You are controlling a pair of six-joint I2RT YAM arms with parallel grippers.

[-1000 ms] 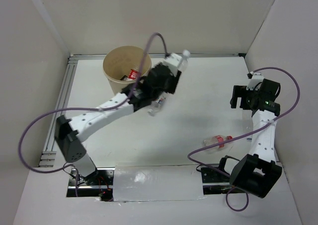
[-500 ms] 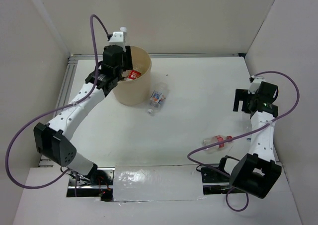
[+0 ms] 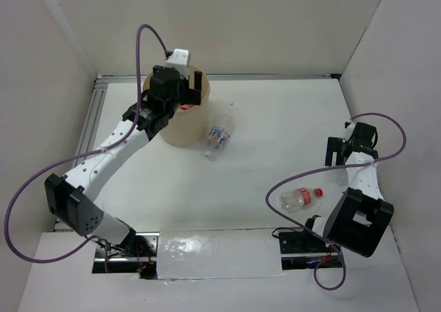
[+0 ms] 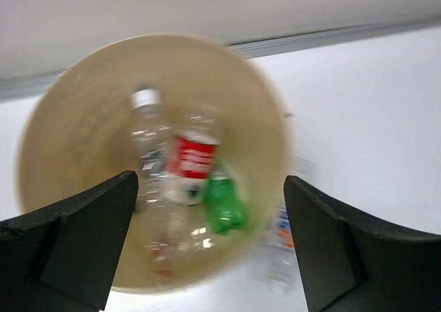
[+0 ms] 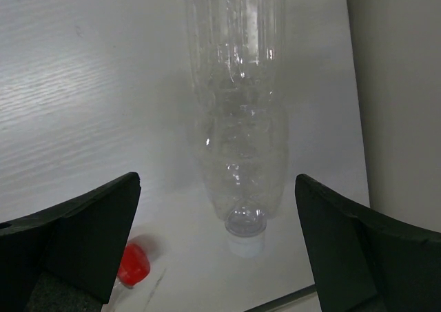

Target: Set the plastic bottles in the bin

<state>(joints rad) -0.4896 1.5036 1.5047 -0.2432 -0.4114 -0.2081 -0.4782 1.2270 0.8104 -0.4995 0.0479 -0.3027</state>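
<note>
One bin: tan round bucket [image 3: 185, 129], upright at the far left of the surface [image 3: 275, 112], mouth up.
Inside the bin: the left wrist view looks straight down at a heap on the bottom. There's a white-capped clear bottle [image 4: 148, 140], a red-label bottle [image 4: 193, 157] and a green bottle [image 4: 222, 205].
Maybe a fourth: something clear with red bits sits lower in the heap, way too smeared to call.
Bottles outside the bin: three, all lying down on the surface.
Outside no. 1: blue-label bottle [image 3: 218, 137], just beside the bin's right wall.
Outside no. 2: red-capped bottle [image 3: 299, 197], clear with a red band, near the right arm's base.
Outside no. 3: plain clear bottle [image 5: 238, 119], close to the right wall, neck end toward the right wrist camera.
Left gripper [image 4: 210, 209]: over the bin mouth, jaws wide apart, and the heap shows between them.
Right gripper [image 5: 217, 188]: jaws apart, one on either side of the plain clear bottle in its own view. Can't tell if it's touching.
Hard to see: the left wrist picture is motion-blurred. From the top the left arm covers much of the bin mouth, so only a bit of red label peeks out. The plain clear bottle is nearly impossible to pick out in the top view.
</note>
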